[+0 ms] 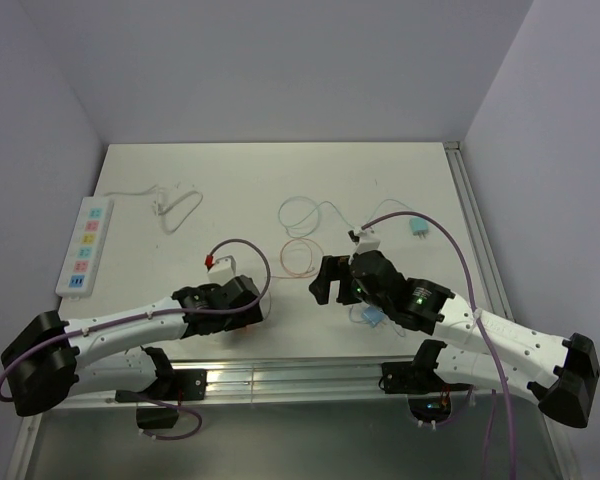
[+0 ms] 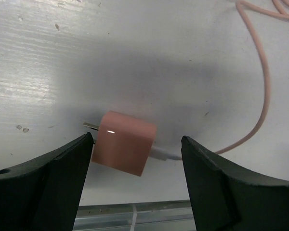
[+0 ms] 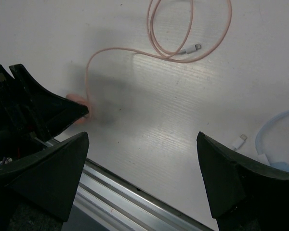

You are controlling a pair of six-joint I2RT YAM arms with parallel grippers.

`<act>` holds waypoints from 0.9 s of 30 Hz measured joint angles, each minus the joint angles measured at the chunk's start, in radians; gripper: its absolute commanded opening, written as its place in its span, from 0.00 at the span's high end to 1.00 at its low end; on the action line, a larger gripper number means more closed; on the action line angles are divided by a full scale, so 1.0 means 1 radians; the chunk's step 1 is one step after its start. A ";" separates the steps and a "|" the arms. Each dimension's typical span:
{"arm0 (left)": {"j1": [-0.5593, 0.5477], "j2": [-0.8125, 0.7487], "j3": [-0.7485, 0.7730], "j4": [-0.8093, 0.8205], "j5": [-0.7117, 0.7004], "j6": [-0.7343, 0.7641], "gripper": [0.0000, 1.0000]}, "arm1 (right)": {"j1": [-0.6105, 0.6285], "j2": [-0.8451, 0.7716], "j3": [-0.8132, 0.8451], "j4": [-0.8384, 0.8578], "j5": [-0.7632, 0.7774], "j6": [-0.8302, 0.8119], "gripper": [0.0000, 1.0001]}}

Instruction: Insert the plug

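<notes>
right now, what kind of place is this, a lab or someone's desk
Most likely a robotics lab test cell: a white table boxed in by plain walls, an aluminium rail along its near edge, and a power strip and pink charger.

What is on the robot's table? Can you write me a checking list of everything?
Surface: white table, lightly scuffed.
Job's things: pink plug lying near the front edge; strip at the far left.
Clutter: green plug on the right.
Pincers: left pincer open, astride the pink plug, not gripping; right pincer open over bare table, holding nothing.
Cables: pink cable runs from the pink plug into loops; white cord leaves the strip; blue cable beside the right pincer.
Surroundings: white walls; metal rail along the near edge.
</notes>
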 measured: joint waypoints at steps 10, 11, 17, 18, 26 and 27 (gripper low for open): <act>0.000 0.003 -0.034 0.049 0.017 -0.002 0.40 | 0.000 0.000 0.000 0.003 0.000 0.003 0.00; 0.000 0.003 -0.037 0.058 0.016 -0.002 0.44 | 0.000 0.000 0.000 0.003 0.000 0.003 0.00; 0.000 -0.011 -0.054 0.092 0.027 -0.005 0.72 | 0.000 0.001 0.000 0.007 -0.003 0.005 0.00; 0.000 -0.014 -0.055 0.093 0.028 -0.005 0.76 | 0.000 0.002 0.000 0.011 -0.006 0.006 0.00; 0.000 -0.031 -0.060 0.093 0.038 -0.002 1.00 | 0.014 0.062 -0.023 0.099 -0.096 0.013 0.00; 0.000 -0.033 -0.060 0.093 0.038 -0.002 1.00 | 0.018 0.072 -0.029 0.116 -0.114 0.014 0.00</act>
